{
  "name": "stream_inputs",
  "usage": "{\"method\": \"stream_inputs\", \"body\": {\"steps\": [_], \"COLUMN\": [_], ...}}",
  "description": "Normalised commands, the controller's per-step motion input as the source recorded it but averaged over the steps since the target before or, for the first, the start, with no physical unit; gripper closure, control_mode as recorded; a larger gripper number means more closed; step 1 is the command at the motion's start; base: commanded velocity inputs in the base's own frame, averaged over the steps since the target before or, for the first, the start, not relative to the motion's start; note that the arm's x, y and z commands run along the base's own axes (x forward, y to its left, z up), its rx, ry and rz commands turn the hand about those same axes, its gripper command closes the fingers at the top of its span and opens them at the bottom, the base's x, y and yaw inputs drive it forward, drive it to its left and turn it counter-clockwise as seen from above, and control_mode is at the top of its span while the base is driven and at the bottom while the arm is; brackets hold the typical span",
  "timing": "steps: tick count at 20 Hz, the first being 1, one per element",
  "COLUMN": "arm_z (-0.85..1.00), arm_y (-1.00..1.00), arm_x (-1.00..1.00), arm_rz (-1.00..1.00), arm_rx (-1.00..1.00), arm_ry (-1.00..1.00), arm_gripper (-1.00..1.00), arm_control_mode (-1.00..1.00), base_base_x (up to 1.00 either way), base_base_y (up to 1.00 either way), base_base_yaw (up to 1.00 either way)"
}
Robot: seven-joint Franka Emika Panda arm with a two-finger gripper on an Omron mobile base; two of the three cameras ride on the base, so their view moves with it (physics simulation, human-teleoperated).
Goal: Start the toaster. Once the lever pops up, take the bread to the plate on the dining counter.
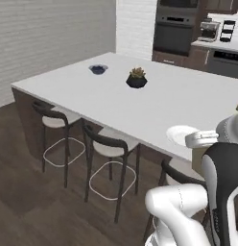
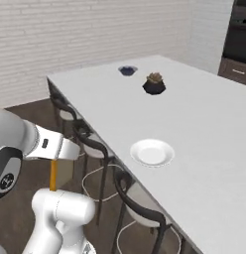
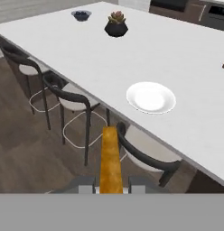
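We note the bread (image 3: 109, 160) pinched edge-on in the hand (image 3: 111, 189), long axis pointing away, out over the stools (image 3: 73, 97). The plate (image 3: 151, 97) lies ahead and slightly right, near the tabletop (image 3: 186, 58) edge, apart from the bread.

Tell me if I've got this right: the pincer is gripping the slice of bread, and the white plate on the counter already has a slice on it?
Not quite. The plate is bare in the hand view, with nothing on it. The rest holds: the pincer is gripping the bread edge-on, short of the dining counter.
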Motion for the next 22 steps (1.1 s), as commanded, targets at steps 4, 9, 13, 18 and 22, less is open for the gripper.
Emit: {"method": "stream_inputs", "body": {"steps": [4,9,13,18,22], "arm_z": [0.00,0.00,0.00,0.00,0.00], "arm_y": [0.00,0.00,0.00,0.00,0.02], "arm_x": [0.00,0.00,0.00,0.00,0.15], "arm_rz": [0.00,0.00,0.00,0.00,-0.11], "arm_rx": [0.00,0.00,0.00,0.00,0.00], "arm_ry": [0.00,0.00,0.00,0.00,0.00], "arm_gripper": [1.00,1.00,1.00,1.00,1.00], "arm_control_mode": [1.00,1.00,1.00,1.00,-1.00], "base_base_x": [0.56,0.50,0.63,0.57,0.40], "base_base_y": [0.48,0.43,0.14,0.24,0.18], "base_base_yaw": [-0.66,-0.65,-0.61,-0.56,-0.38]}}
